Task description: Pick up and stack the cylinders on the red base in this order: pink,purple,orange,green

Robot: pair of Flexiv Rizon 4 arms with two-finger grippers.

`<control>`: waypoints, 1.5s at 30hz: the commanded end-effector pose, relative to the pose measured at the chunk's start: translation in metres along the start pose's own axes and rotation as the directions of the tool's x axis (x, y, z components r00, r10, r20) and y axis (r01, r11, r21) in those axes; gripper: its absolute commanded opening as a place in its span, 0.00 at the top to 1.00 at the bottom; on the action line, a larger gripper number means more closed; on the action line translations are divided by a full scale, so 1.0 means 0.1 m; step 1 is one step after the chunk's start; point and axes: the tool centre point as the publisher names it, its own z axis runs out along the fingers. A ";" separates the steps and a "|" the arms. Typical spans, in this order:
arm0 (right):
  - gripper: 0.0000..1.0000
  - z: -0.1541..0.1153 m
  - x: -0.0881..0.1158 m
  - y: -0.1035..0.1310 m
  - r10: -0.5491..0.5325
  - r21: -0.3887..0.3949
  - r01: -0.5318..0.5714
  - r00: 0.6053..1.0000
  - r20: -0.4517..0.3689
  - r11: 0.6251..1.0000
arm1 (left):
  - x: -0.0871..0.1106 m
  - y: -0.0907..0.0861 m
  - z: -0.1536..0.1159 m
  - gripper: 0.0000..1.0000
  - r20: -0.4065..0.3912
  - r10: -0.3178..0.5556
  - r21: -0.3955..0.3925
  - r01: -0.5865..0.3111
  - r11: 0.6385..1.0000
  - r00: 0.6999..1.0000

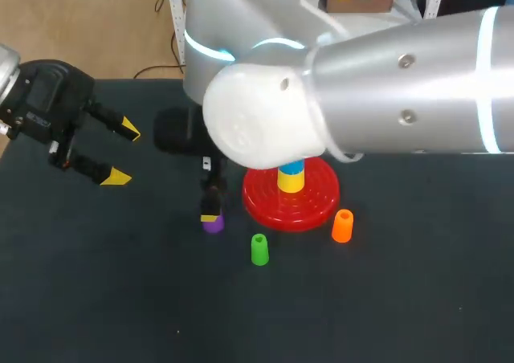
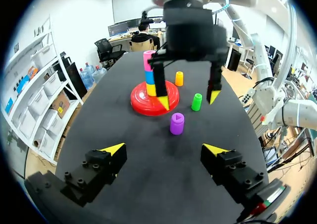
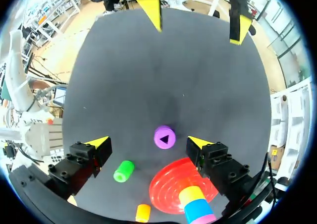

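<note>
The red base (image 1: 315, 209) carries a peg stack of a yellow, a blue and a pink cylinder (image 2: 148, 60), pink on top. A purple cylinder (image 3: 164, 137) stands upright on the table to the left of the base. My right gripper (image 3: 148, 143) hangs over it, open, one finger on each side and neither touching. The green cylinder (image 1: 259, 249) and the orange cylinder (image 1: 342, 226) stand near the base's front. At the table's left my left gripper (image 1: 122, 152) is open and holds nothing, facing the purple cylinder (image 2: 177, 123) from a distance.
My right arm (image 1: 385, 90) reaches in from the right across the back of the table, hiding the top of the stack in the head view. A dark mat (image 1: 385, 299) covers the table.
</note>
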 end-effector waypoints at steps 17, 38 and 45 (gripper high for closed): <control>0.00 0.39 0.13 -0.04 -0.012 0.106 0.013 1.000 -0.010 0.994 | 0.01 0.00 0.00 0.00 0.001 0.001 -0.001 -0.001 1.000 1.000; 0.00 0.52 0.10 -0.14 -0.031 0.090 0.032 0.999 -0.013 0.995 | 0.01 0.00 0.00 0.00 0.001 0.001 -0.001 -0.001 1.000 1.000; 0.00 0.52 0.11 -0.15 -0.024 0.086 0.024 1.000 -0.006 0.996 | 0.01 0.00 0.00 0.00 0.001 0.001 -0.001 -0.001 1.000 1.000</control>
